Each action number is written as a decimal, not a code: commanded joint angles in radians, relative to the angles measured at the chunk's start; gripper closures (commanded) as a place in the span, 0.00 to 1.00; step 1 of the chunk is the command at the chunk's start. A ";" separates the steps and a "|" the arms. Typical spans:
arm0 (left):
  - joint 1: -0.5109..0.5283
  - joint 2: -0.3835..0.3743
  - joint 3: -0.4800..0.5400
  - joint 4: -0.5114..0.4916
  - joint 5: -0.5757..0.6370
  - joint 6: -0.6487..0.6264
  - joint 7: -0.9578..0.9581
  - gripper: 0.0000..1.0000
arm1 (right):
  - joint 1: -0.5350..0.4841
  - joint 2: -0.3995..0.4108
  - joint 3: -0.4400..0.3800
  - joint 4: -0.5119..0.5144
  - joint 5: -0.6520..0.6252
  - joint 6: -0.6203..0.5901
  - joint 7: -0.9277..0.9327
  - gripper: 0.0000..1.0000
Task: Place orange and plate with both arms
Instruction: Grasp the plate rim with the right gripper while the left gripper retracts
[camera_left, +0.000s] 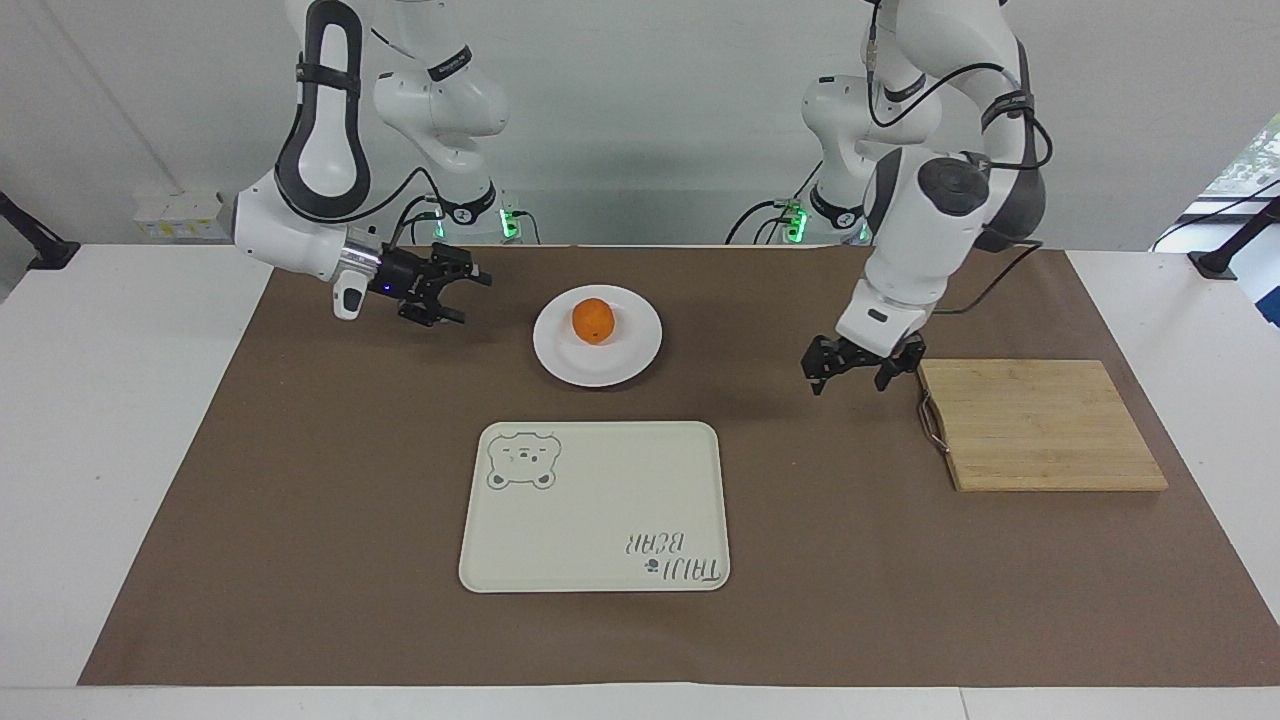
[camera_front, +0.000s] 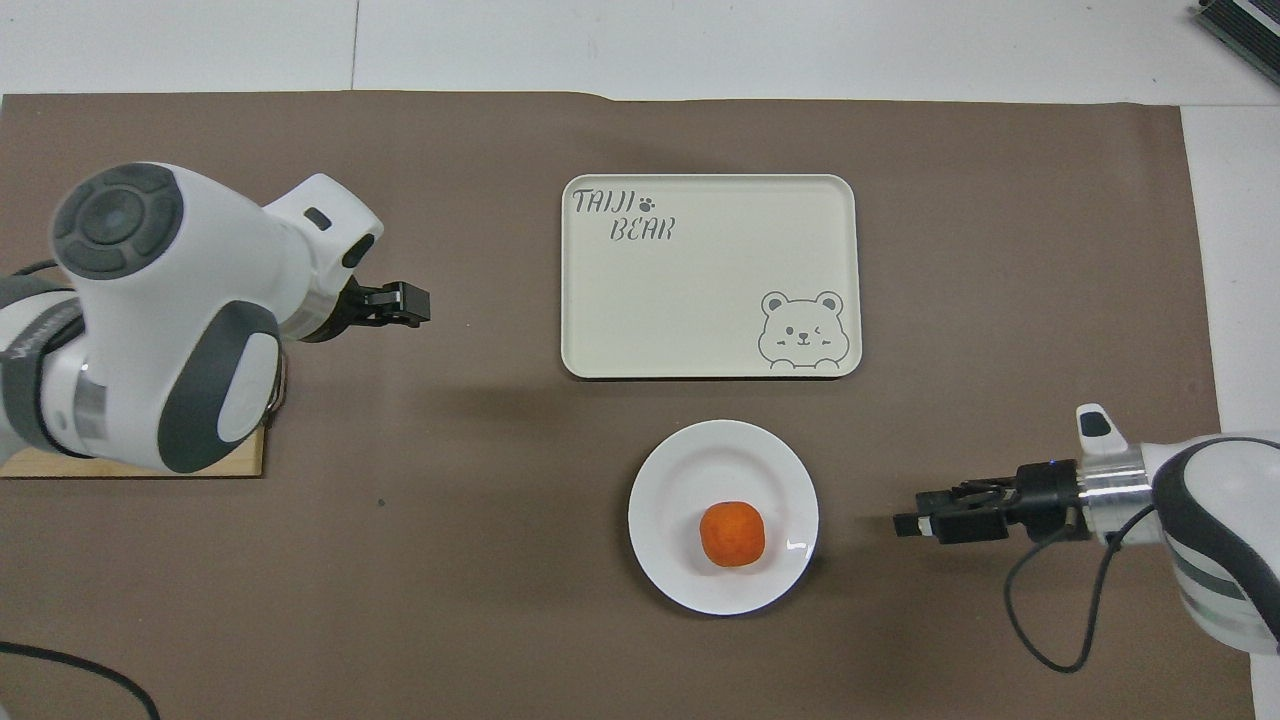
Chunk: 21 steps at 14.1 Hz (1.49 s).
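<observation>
The orange (camera_left: 593, 320) sits on the white plate (camera_left: 560, 362), which stands on the brown mat between the robots and the cream tray. In the overhead view the orange (camera_front: 732, 533) lies a little off the middle of the plate (camera_front: 680, 470). My left gripper (camera_left: 850, 378) is open and empty, hanging well above the mat beside the cutting board's handle; it also shows in the overhead view (camera_front: 410, 300). My right gripper (camera_left: 470, 298) is open and empty, well above the mat beside the plate, pointing at it, a short gap away; it also shows in the overhead view (camera_front: 905, 523).
A cream rectangular tray (camera_left: 595, 505) with a bear drawing lies farther from the robots than the plate; it also shows in the overhead view (camera_front: 700, 290). A wooden cutting board (camera_left: 1040, 425) with a metal handle lies toward the left arm's end, mostly covered by the left arm in the overhead view (camera_front: 240, 465).
</observation>
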 joint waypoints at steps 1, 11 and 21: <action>0.102 -0.056 -0.013 -0.006 -0.021 -0.070 0.160 0.00 | 0.024 0.017 -0.001 -0.099 0.099 0.084 -0.124 0.00; 0.236 -0.144 -0.008 0.196 -0.004 -0.403 0.392 0.00 | 0.134 0.071 -0.001 -0.167 0.260 0.129 -0.135 0.00; 0.233 -0.147 -0.010 0.189 0.012 -0.408 0.386 0.00 | 0.243 0.100 0.002 -0.153 0.383 0.250 -0.019 0.00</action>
